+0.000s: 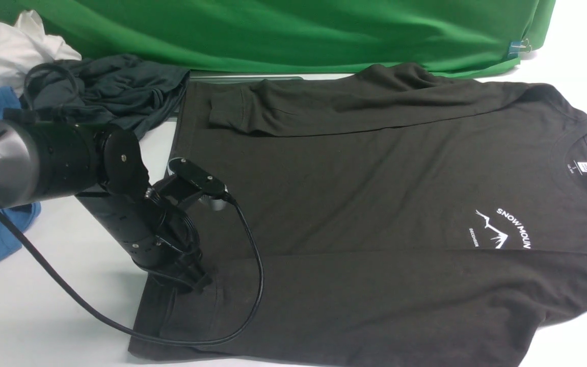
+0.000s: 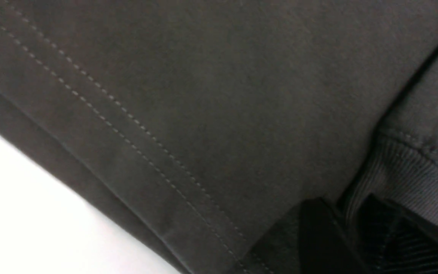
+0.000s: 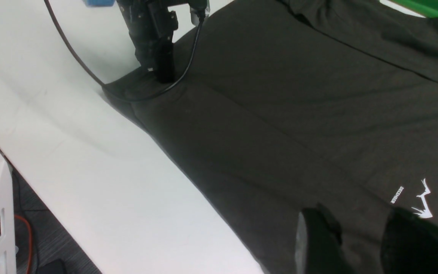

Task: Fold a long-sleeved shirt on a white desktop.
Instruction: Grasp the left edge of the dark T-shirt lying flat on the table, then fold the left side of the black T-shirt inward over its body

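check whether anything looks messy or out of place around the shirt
A black cable lies draped over the long-sleeved shirt near its hem, where it could snag a fold. A crumpled slate-grey garment also lies against the shirt's far hem corner on the white desktop.

light bright, even | shadows soft on white desktop [image 1: 44,316] | left wrist view blurred, close | front sharp

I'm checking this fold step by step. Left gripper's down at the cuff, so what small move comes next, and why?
Probably close the left gripper on the long-sleeved shirt by its ribbed cuff. The left gripper is still closing on the ribbed cuff near the hem, while the right's jaws stand open, so lifting now would leave the cuff behind.
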`<state>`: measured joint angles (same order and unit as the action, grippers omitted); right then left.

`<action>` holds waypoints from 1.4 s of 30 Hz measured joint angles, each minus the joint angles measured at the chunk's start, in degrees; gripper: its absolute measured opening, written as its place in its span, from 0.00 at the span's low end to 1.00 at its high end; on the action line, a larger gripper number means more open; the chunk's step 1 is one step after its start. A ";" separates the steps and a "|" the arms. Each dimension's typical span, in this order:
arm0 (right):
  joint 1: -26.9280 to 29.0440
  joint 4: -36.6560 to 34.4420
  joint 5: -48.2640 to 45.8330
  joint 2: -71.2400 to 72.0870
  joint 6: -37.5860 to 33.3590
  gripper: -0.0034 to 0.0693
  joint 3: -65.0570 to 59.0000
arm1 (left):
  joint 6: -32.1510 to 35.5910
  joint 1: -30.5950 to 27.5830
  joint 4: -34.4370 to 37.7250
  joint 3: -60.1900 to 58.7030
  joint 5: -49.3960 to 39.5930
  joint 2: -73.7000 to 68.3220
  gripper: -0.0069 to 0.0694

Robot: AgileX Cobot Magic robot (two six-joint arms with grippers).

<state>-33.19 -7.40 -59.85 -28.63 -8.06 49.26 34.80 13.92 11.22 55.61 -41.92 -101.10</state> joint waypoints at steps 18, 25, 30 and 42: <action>0.00 0.05 1.68 -0.04 0.00 0.37 0.00 | -1.33 0.00 0.59 6.18 -4.21 3.02 0.14; -0.04 0.51 2.01 -0.04 2.64 0.37 0.00 | -3.32 0.00 0.34 11.48 -7.18 3.02 0.14; -0.04 6.32 1.94 -0.26 11.95 0.37 0.00 | -4.79 0.00 -0.94 14.88 -9.20 3.02 0.14; -0.04 12.20 0.79 -20.02 9.14 0.37 0.05 | -6.20 0.00 -2.02 16.97 -15.59 3.02 0.14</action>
<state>-33.23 4.81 -59.07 -48.64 1.09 49.31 28.60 13.92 9.20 72.58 -57.52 -98.08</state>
